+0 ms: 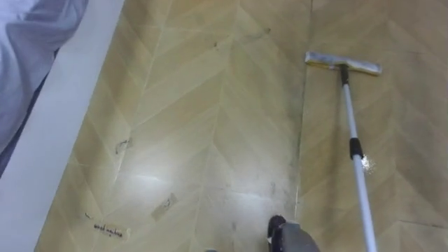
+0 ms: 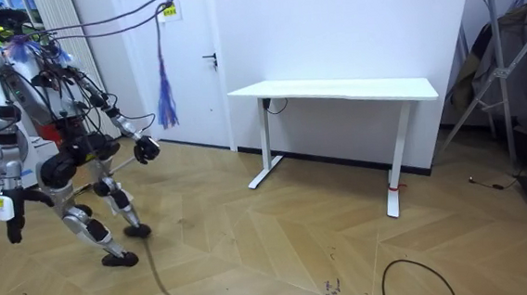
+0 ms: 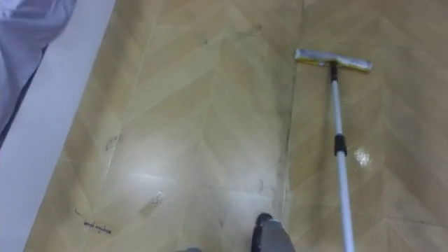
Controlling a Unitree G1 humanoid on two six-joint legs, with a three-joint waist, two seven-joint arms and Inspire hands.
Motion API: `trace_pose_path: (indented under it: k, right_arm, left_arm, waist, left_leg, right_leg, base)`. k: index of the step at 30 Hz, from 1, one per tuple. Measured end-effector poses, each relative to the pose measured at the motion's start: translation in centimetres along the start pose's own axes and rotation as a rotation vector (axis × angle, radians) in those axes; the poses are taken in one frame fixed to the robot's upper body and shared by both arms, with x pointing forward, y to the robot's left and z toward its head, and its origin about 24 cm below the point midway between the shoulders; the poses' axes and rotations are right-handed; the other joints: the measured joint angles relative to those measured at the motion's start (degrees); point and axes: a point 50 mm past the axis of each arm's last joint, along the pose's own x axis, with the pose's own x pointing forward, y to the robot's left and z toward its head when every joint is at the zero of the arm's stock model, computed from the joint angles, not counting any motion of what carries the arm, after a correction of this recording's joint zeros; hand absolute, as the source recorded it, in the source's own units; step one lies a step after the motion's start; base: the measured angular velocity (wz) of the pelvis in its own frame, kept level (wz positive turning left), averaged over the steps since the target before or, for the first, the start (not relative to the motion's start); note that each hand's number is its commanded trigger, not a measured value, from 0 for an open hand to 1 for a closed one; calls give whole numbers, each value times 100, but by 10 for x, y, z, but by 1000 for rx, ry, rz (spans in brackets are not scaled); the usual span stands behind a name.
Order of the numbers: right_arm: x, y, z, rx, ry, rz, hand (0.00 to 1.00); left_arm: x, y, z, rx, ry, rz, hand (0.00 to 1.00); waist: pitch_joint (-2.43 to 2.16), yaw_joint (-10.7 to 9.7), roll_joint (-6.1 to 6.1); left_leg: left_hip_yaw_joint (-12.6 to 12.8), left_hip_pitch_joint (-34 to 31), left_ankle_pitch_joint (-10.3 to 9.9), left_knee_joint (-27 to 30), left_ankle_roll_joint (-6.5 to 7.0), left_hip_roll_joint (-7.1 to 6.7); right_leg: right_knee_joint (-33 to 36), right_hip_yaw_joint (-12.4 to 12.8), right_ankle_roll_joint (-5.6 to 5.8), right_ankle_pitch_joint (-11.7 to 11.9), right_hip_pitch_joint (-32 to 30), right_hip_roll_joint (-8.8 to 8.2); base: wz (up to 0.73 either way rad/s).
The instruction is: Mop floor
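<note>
At the bottom edge of the eye views, nearest to the camera, a grey part (image 1: 288,238) with a dark top is showing, and I cannot tell what it is. Just to its right the mop (image 1: 352,126) is standing at a slant with its light pole running from the bottom edge up and away over the wooden floor (image 1: 210,105). A black collar is sitting around the middle of the pole. The flat mop head (image 1: 343,63) is resting on the floor at the far end, across the pole. A small shiny spot (image 1: 368,165) is glinting on the boards just beside the pole. At the robot's left a white band (image 1: 63,119) is running diagonally, with pale cloth (image 1: 28,49) hanging over it. A few dark marks (image 1: 108,229) are lying on the floor near this band. In the room view the robot is standing with bent knees at the room view's left, near a door (image 2: 195,106). The white surface (image 2: 334,91) is standing well apart, toward the room view's right. One arm is reaching forward with the raised robot hand (image 2: 147,148), and the other arm is hanging down with the lowered robot hand (image 2: 12,228). I cannot tell which one is the left. For both I also cannot tell whether it is spread, pressed together or pinching something.
</note>
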Motion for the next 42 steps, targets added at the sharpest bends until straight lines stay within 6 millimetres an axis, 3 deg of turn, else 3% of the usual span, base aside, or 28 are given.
trace_pose_path:
  k: [1, 2, 3, 4, 5, 6, 8, 9, 10, 11, 12, 13, 15, 17, 18, 19, 21, 22, 24, 26, 27, 29, 32, 34, 38, 42]
  right_arm:
    - [-7, -6, 26, -2, -56, -16, 100]
    - [-18, -10, 57, -6, -134, -30, 100]
    - [-24, -12, 73, -7, -178, -33, 100]
    - [-39, -14, 103, 4, -274, -31, 100]
    - [-56, -15, 132, 25, -371, -17, 100]
    - [-63, -15, 144, 30, -413, -13, 100]
    - [-83, -11, 172, 40, -524, 16, 100]
    - [-90, -8, 180, 57, -545, 44, 100]
    - [-89, -8, 178, 64, -529, 49, 100]
    - [-86, -8, 175, 62, -519, 48, 100]
    - [-78, -8, 166, 56, -498, 51, 100]
    - [-68, -10, 153, 60, -472, 52, 100]
    - [-50, -14, 126, 78, -412, 52, 100]
    - [-33, -17, 96, 74, -337, 40, 100]
    - [-25, -20, 79, 62, -289, 20, 100]
    - [-19, -19, 66, 42, -250, 1, 100]
    - [-14, -13, 53, 9, -218, -16, 100]
    - [-12, -6, 48, -10, -207, -13, 100]
    - [-9, 2, 38, -18, -186, -7, 100]
    - [-2, 7, 14, -40, -128, -2, 100]
    - [0, 8, 9, -52, -116, -6, 100]
    - [1, 9, 2, -105, -93, -15, 100]
    - [4, 9, -9, -144, -60, -23, 100]
    - [6, 9, -19, -175, -33, -24, 100]
    - [7, 19, -32, -209, 6, -5, 100]
    - [8, 24, -40, -229, 22, 10, 100]
  left_arm:
    - [0, 4, 0, -24, 4, 13, 0]
    - [0, 6, 0, -38, 8, 26, 0]
    - [0, 7, 0, -46, 8, 32, 0]
    - [0, 10, 1, -52, 1, 45, 0]
    - [0, 13, 4, -39, -16, 54, 0]
    - [0, 14, 5, -35, -23, 57, 0]
    - [-1, 14, 2, -17, -25, 60, 0]
    - [-1, 13, -3, -4, -14, 55, 0]
    - [-1, 13, -2, 12, -19, 49, 0]
    - [-1, 13, -3, 15, -16, 45, 0]
    - [-1, 14, -7, 19, -1, 39, 0]
    - [0, 13, -3, 20, -13, 32, 0]
    - [0, 12, 7, 20, -33, 24, 0]
    - [0, 11, 17, 35, -71, 25, 0]
    - [0, 9, 23, 33, -91, 24, 0]
    - [1, 8, 25, 17, -97, 24, 0]
    - [1, 7, 24, 31, -90, 25, 0]
    - [2, 6, 20, 50, -78, 29, 0]
    - [2, 5, 14, 58, -56, 29, 0]
    - [3, 6, 1, 79, -17, 40, 0]
    - [3, 5, -4, 83, 2, 42, 0]
    - [2, 3, -22, 92, 64, 47, 0]
    - [2, 5, -33, 67, 111, 53, 0]
    - [1, 5, -40, 70, 131, 59, 0]
    - [1, 8, -40, 45, 135, 86, 0]
    - [0, 5, -43, -27, 163, 85, 0]
  waist:
    - [30, 103, -117]
    - [40, 199, -190]
    - [36, 253, -235]
    - [58, 325, -371]
    - [83, 404, -477]
    - [111, 452, -531]
    - [137, 639, -620]
    - [122, 681, -674]
    - [120, 690, -693]
    - [117, 690, -692]
    - [116, 658, -721]
    - [100, 575, -667]
    - [92, 545, -593]
    - [18, 495, -443]
    - [9, 449, -322]
    - [-4, 436, -246]
    - [-7, 384, -182]
    - [-6, 374, -171]
    - [1, 281, -136]
    - [23, 164, -212]
    - [-4, 135, -219]
    - [-2, 53, -263]
    - [-21, -50, -344]
    - [-61, -96, -425]
    - [-62, -192, -578]
    - [-56, -210, -626]
  left_leg:
    - [50, -368, 320, 903, -302, 140]
    - [62, -768, 907, 1761, -427, 244]
    - [61, -956, 1277, 2089, -485, 280]
    - [58, -1338, 2037, 2596, -543, 285]
    - [45, -1698, 2138, 2836, -519, 324]
    - [55, -1860, 2080, 2843, -457, 371]
    - [67, -2099, 1701, 2200, -419, 478]
    - [25, -2032, 1536, 1224, -428, 458]
    - [-54, -1856, 1540, 31, -439, 390]
    - [-81, -1770, 1557, -471, -432, 369]
    - [-9, -1678, 1604, -646, -191, 307]
    - [20, -1583, 1508, -663, 2, 235]
    - [57, -1401, 1319, -637, 171, 76]
    - [86, -1225, 1143, -638, 309, -34]
    - [91, -1086, 1038, -647, 376, -81]
    - [90, -919, 959, -711, 428, -154]
    - [76, -643, 929, -965, 459, -190]
    - [41, -452, 953, -1187, 447, -191]
    - [-51, -119, 1012, -1512, 426, -186]
    - [-58, 494, 1073, -1993, 393, -223]
    - [-74, 651, 1090, -2114, 364, -218]
    - [-137, 1272, 1195, -2680, 268, -188]
    - [-178, 1836, 1308, -3182, 206, -178]
    - [-187, 2249, 1321, -3446, 167, -143]
    - [-249, 2842, 1345, -3733, 102, -116]
    - [-232, 3222, 1357, -3882, 82, -110]
  right_leg:
    - [328, 1, -66, -189, -58, 8]
    - [608, 18, -182, -366, -90, 24]
    - [699, 34, -223, -450, -91, 35]
    - [842, 86, -259, -602, -86, 36]
    - [952, 132, -265, -725, -87, 69]
    - [992, 151, -261, -777, -81, 102]
    - [974, 155, -265, -861, 76, 141]
    - [858, 152, -233, -918, 246, 146]
    - [697, 144, -156, -989, 443, 144]
    - [633, 142, -116, -1029, 535, 140]
    - [499, 130, -22, -1100, 710, 57]
    - [361, 162, 82, -1134, 888, 28]
    - [409, 198, 170, -1145, 1081, -50]
    - [509, 207, 357, -1037, 1213, -141]
    - [572, 247, 485, -940, 1281, -167]
    - [667, 362, 530, -818, 1320, -190]
    - [747, 460, 542, -534, 1319, -191]
    - [527, 499, 533, -512, 1316, -123]
    - [-259, 444, 503, -494, 1421, -19]
    - [-1344, 323, 428, -33, 1797, 72]
    - [-1516, 312, 406, 7, 1964, 104]
    - [-2180, 232, 357, 188, 2688, 204]
    - [-2696, 166, 316, 293, 3265, 243]
    - [-3001, 126, 286, 318, 3697, 294]
    - [-3429, 19, 230, 354, 4315, 346]
    - [-3531, 38, 228, 355, 4651, 362]
  base:
    - [-17]
    - [-23]
    - [-13]
    - [0]
    - [0]
    - [-8]
    - [-17]
    - [0]
    - [9]
    - [18]
    - [30]
    - [36]
    - [36]
    - [27]
    - [11]
    - [0]
    - [-29]
    - [-48]
    - [-14]
    - [18]
    - [-5]
    - [-7]
    - [7]
    - [0]
    - [6]
    - [-7]
